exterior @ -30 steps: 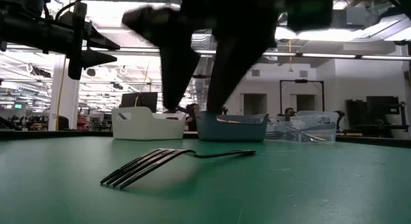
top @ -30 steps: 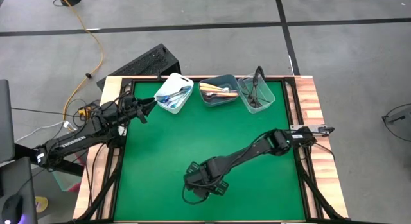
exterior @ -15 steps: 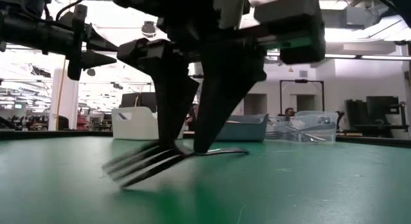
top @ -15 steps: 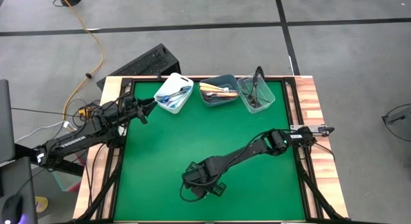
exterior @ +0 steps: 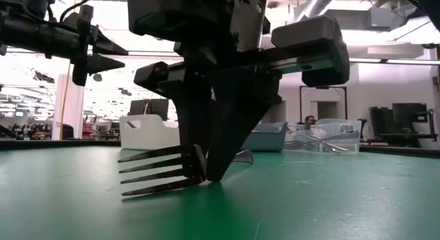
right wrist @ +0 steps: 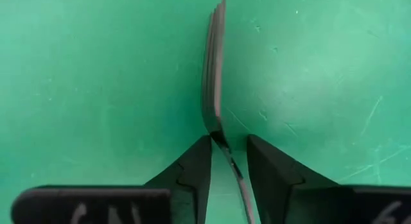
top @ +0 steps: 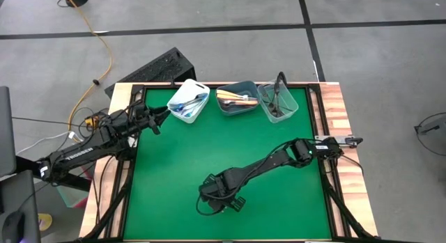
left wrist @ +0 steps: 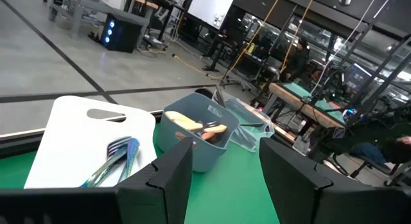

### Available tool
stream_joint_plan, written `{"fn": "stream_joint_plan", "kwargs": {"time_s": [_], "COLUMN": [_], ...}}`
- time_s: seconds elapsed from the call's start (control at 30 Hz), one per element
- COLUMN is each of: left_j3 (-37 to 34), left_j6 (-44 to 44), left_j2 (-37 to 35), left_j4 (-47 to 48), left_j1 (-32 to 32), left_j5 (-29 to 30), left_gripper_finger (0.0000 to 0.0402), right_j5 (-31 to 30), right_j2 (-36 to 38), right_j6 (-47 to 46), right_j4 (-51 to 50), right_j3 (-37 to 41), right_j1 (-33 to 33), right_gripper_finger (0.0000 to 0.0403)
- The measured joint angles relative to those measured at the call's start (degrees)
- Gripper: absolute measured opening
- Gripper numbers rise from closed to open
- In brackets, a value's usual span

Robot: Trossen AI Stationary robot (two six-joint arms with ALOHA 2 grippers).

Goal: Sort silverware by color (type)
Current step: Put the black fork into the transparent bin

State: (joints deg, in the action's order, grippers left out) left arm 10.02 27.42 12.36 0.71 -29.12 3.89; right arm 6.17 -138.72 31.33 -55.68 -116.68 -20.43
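Note:
A dark fork (exterior: 155,172) stands on its edge near the middle of the green mat, its tines stacked one above another. My right gripper (exterior: 205,177) points down over it, closing on it; in the right wrist view the gripper (right wrist: 229,144) straddles the fork (right wrist: 214,63). From above, the right gripper (top: 212,194) hides the fork. My left gripper (left wrist: 226,153) waits open at the far left, level, short of the white bin (top: 188,101). My right gripper is closing on the fork's neck (right wrist: 218,135), just behind the tines, with its two fingertips (exterior: 196,164) still apart. The fingers come from above, pointing down, and lie across the fork. The fork is turned on its edge and lies level, its lowest tine (exterior: 148,191) close to the mat.
Three bins stand in a row at the far edge: the white bin with blue-handled pieces, a grey-blue bin (top: 237,98) with yellow-orange ones, and a clear bin (top: 277,104) with dark ones. Wooden rails (top: 338,118) border the mat.
My right gripper has come down onto the fork and its fingers are drawing together around the neck. The fork, which lay flat on the mat, has been tipped up onto its edge, its tines now stacked.

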Motion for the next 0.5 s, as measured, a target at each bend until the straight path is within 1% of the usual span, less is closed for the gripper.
{"fn": "stream_joint_plan", "kwargs": {"time_s": [0.07,0.13,0.3,0.37,0.5], "left_j3": [0.0,0.0,0.0,0.0,0.0], "left_j6": [0.0,0.0,0.0,0.0,0.04], "left_j2": [0.0,0.0,0.0,0.0,0.0], "left_j4": [0.0,-0.02,-0.02,0.0,-0.02], "left_j1": [0.0,0.0,0.0,-0.02,-0.01], "left_j5": [0.01,0.06,0.24,0.23,0.23], "left_gripper_finger": [0.0164,0.0164,0.0164,0.0164,0.0164], "right_j5": [-0.06,-0.24,-0.25,-0.24,-0.15], "right_j2": [0.0,0.0,-0.07,-0.07,-0.22], "right_j6": [0.01,0.02,-0.73,-1.71,-5.37], "right_j4": [0.04,0.07,0.02,0.0,-0.79], "right_j3": [0.02,0.02,0.03,0.06,-0.95], "right_j1": [-0.06,-0.09,0.02,-0.01,0.06], "right_gripper_finger": [0.0106,0.0086,0.0019,0.0009,0.0007]}}
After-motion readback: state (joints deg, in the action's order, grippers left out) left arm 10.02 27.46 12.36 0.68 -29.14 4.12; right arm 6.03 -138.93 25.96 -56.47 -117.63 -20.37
